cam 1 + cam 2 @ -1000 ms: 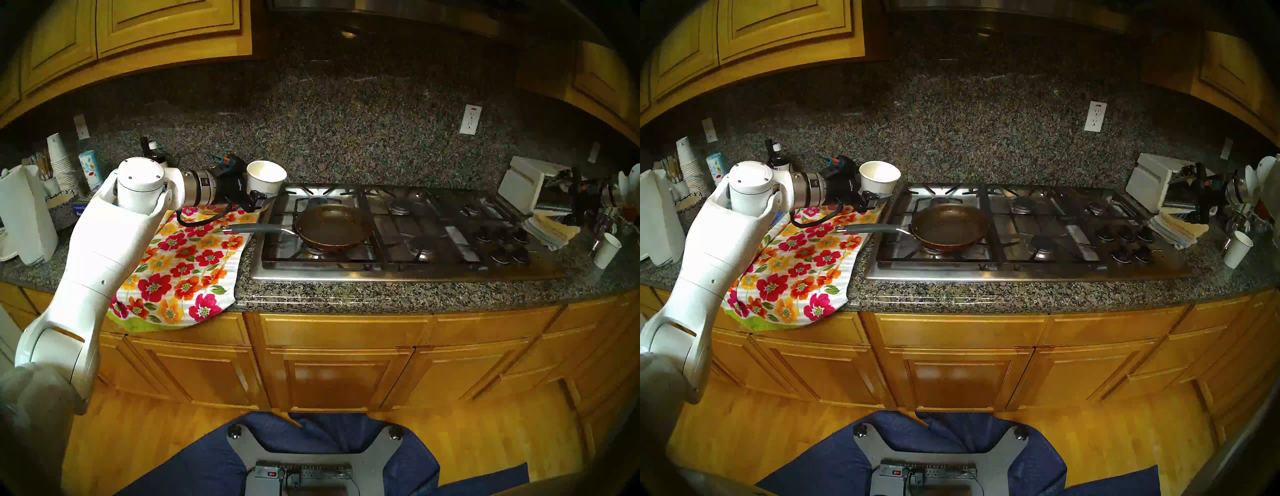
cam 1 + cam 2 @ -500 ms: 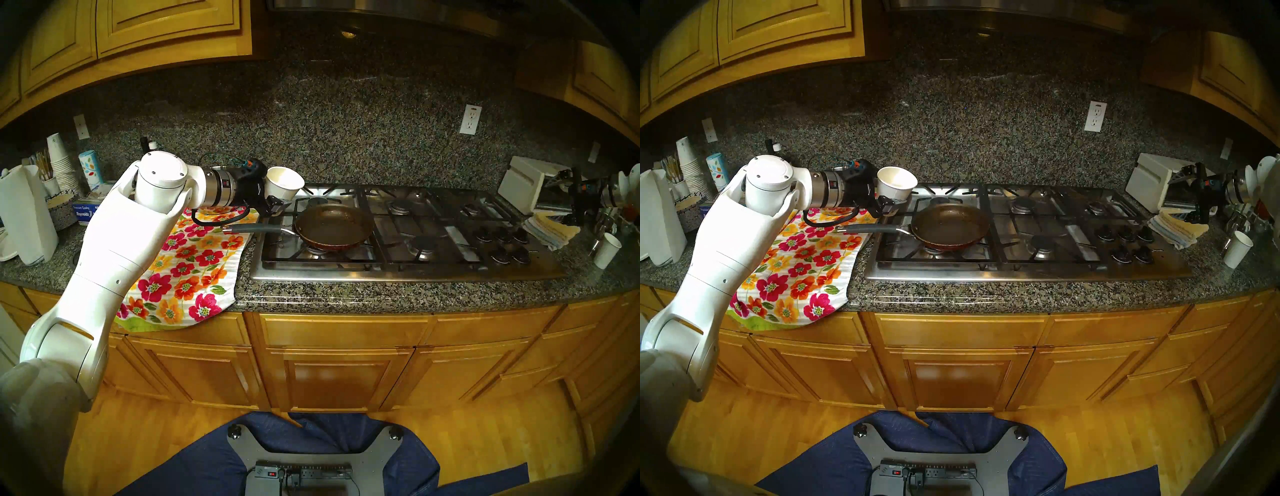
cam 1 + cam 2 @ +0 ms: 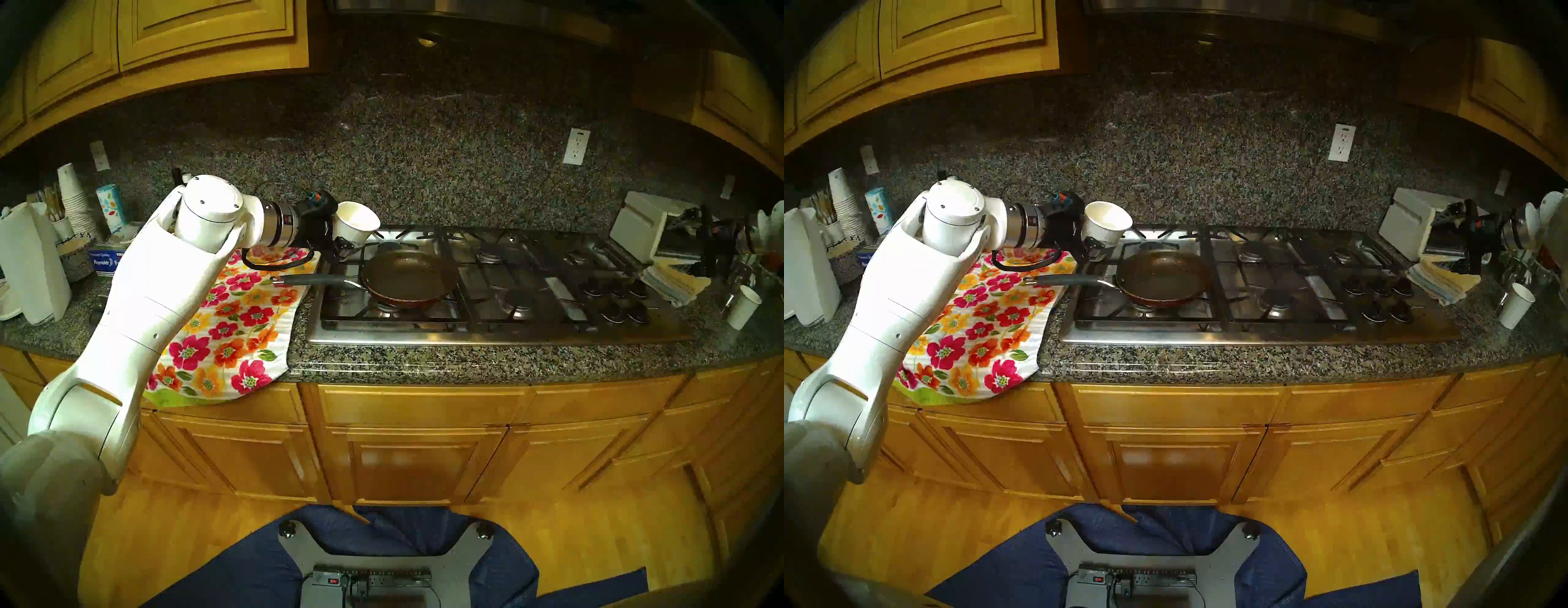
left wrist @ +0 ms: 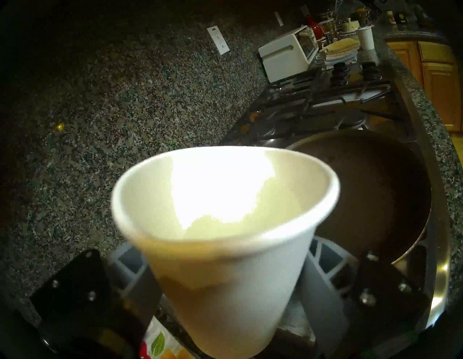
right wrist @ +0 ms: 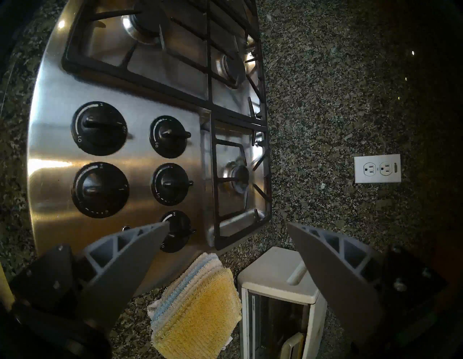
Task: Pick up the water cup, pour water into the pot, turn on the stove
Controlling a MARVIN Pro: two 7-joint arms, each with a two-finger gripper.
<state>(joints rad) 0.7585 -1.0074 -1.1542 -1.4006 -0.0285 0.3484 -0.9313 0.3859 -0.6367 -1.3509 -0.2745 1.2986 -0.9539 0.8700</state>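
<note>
**Carrying the Water Cup to the Pan: Positioning Before the Pour**

The water cup is off the counter, held low on its body by the left gripper, whose grey fingers pinch the tapered wall from both sides. The cup hangs above the back-left corner of the stove, its mouth leaning slightly toward the pan. In the left wrist view the cup interior is washed out by glare, so the water level cannot be read.

The pan sits on the front-left burner, its dark inside facing up and its long grey handle reaching out over the floral towel. From the head views the cup rim appears beside the pan's back-left edge, not yet over its middle.

Recommended procedure for the step in hand:

1. Bring the rim over the pan's interior before adding tilt; a pour started at the edge would likely wet the grate.
2. Roll the wrist slowly. A paper cup is soft, and a firm pinch can deform the wall and redirect the stream.
3. Keep the pouring lip low to limit splashing.

The right gripper waits with jaws spread wide and empty, near the black knobs, beside a stack of folded cloths and a white toaster oven. The stove step is not yet begun.
</note>
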